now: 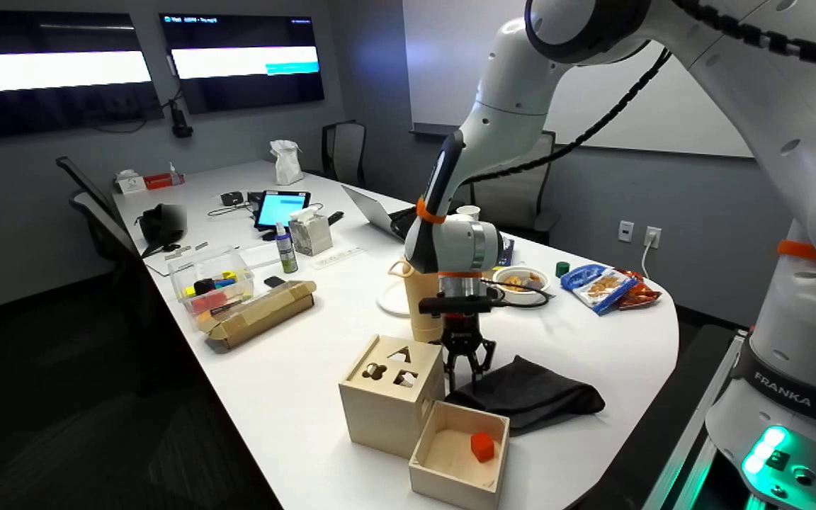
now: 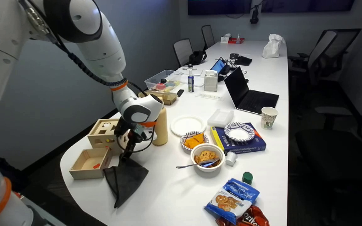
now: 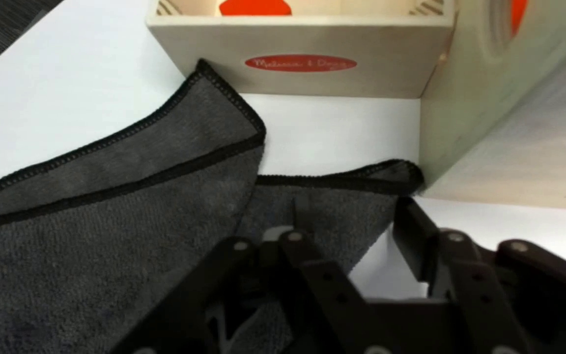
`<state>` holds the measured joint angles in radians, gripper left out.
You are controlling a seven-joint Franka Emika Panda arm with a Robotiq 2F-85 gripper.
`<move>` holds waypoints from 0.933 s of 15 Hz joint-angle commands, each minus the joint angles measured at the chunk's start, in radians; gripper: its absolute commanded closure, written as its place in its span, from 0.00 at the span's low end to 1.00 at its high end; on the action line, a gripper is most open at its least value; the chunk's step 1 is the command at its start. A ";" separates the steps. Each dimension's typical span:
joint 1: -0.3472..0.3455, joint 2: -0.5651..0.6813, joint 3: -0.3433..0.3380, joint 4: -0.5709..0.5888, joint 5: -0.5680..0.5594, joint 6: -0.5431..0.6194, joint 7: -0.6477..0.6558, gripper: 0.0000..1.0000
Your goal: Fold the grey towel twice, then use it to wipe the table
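Note:
The dark grey towel (image 1: 535,397) lies on the white table (image 1: 295,404), partly folded over itself, with uneven layers and black stitched edges. It also shows in an exterior view (image 2: 127,180) and in the wrist view (image 3: 116,246). One corner touches or nearly touches the wooden shape box; another reaches the open wooden tray. My gripper (image 1: 463,379) points down at the towel's end beside the shape box. In the wrist view my gripper (image 3: 354,206) is open, one finger over the towel and the other by its corner edge. Whether the fingertips touch the cloth cannot be told.
The wooden shape box (image 1: 390,404) and the open wooden tray (image 1: 426,478) with a red block (image 1: 482,447) stand beside the towel. A tan tumbler (image 2: 161,128) stands close behind the gripper. A food bowl (image 2: 207,157) and snack bags (image 2: 233,199) lie farther along the table.

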<state>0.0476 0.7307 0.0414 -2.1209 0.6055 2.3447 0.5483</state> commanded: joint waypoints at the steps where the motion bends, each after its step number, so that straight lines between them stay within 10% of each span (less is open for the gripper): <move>1: 0.011 0.048 -0.009 0.053 -0.012 -0.034 0.004 0.85; 3: 0.010 0.048 -0.007 0.051 -0.008 -0.034 0.001 1.00; 14: -0.009 -0.129 -0.010 -0.119 0.027 0.041 -0.061 0.99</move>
<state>0.0477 0.6898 0.0329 -2.1541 0.6089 2.3548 0.5335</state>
